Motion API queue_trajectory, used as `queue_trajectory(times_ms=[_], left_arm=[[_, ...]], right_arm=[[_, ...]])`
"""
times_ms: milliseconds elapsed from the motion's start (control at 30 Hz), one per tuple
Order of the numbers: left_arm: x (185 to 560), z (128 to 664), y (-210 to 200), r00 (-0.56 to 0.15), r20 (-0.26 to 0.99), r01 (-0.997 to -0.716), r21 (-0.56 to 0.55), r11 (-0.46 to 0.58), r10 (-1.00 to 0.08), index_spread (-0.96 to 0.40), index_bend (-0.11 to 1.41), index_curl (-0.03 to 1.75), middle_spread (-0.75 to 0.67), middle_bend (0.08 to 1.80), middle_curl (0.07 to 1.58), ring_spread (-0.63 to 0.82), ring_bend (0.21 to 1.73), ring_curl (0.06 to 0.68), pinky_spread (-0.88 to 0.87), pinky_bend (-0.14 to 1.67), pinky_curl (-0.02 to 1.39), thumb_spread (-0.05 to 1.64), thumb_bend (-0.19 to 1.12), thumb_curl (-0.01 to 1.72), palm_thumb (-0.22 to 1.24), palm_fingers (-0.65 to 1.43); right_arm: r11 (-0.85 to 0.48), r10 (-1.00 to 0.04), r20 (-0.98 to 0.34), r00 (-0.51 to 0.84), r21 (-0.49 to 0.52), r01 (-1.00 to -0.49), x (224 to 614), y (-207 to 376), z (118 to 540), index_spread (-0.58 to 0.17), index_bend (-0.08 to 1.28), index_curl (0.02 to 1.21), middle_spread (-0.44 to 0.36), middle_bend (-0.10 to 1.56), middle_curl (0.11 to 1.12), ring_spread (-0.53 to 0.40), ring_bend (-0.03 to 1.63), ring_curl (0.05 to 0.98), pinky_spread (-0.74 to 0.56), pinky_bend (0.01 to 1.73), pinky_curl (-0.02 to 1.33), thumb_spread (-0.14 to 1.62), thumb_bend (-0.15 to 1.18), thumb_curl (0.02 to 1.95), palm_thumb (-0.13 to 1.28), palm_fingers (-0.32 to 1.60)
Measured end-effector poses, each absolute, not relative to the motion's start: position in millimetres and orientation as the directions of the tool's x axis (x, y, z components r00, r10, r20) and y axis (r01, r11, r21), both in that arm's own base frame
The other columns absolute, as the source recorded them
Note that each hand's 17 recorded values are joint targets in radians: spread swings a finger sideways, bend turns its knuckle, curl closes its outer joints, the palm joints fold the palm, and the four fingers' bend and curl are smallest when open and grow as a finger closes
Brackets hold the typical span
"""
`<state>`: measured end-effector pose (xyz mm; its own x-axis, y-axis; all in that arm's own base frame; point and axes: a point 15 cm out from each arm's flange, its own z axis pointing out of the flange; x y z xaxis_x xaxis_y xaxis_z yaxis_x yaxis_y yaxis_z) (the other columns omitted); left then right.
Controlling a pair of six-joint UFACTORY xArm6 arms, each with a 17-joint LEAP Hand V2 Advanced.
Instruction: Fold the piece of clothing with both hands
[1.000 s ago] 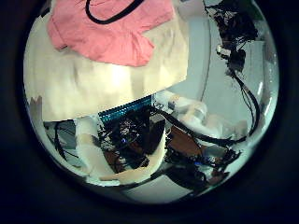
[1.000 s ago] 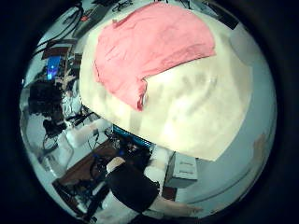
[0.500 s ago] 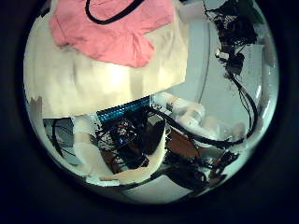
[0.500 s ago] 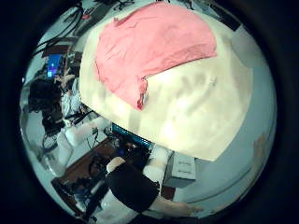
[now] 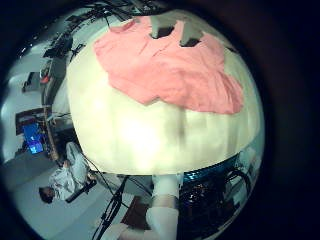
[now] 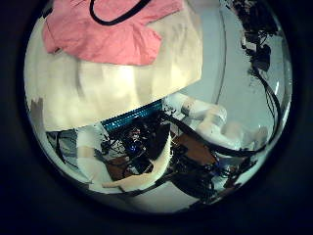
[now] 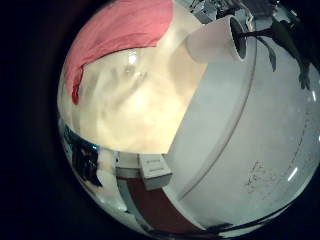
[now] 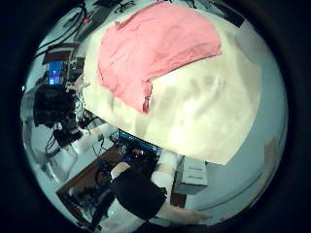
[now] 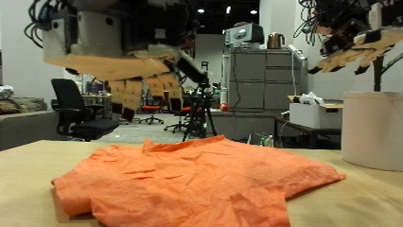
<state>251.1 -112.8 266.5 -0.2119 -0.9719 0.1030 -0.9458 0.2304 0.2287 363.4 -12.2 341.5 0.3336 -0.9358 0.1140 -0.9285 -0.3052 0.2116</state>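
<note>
An orange piece of clothing (image 9: 189, 180) lies crumpled and spread on the light wooden table (image 9: 26, 161). My left hand (image 9: 132, 71) hangs high above the table with relaxed fingers and holds nothing. My right hand (image 9: 346, 52) is also high up, over the table's other side, fingers spread and holding nothing. The clothing shows below the palms in the left little finger side view (image 5: 170, 70), the left thumb side view (image 6: 98, 29), the right little finger side view (image 7: 115, 35) and the right thumb side view (image 8: 155, 49).
A tall white cylinder (image 9: 375, 128) stands on the table below my right hand; it also shows in the right little finger side view (image 7: 215, 40). Office chairs and cabinets stand beyond the table's far edge.
The left thumb side view has shifted slightly, so the left hand has moved a little. The clothing lies as before.
</note>
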Motion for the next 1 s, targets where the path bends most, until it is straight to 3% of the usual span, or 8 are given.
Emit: queue_trajectory(times_ms=[367,1000], left_arm=[[253.8,239.3,-134.9,-0.26,0.095,-0.929,0.246,0.275,-0.961,0.17,0.16,0.33,0.32,0.19,0.32,0.5,0.45,0.211,0.47,0.2,0.31,0.99,-0.03,0.3,0.17,0.13],[257.6,228.8,-145.7,-0.269,0.095,-0.928,0.241,0.285,-0.958,0.2,0.17,0.32,0.36,0.19,0.32,0.5,0.47,0.219,0.48,0.22,0.32,0.99,-0.03,0.29,0.17,0.11]], right_arm=[[-0.287,-0.943,0.105,0.315,0.222,-0.932,371.2,-17.8,335.7,-0.358,0.17,0.3,0.123,0.19,0.32,0.162,0.28,0.254,0.32,0.33,0.3,1.31,-0.01,0.17,0.06,0.22],[-0.273,-0.948,0.108,0.3,0.214,-0.938,374.9,-24.5,341.1,-0.365,0.17,0.3,0.044,0.19,0.31,0.162,0.27,0.253,0.32,0.34,0.3,1.31,-0.01,0.17,0.06,0.21]])
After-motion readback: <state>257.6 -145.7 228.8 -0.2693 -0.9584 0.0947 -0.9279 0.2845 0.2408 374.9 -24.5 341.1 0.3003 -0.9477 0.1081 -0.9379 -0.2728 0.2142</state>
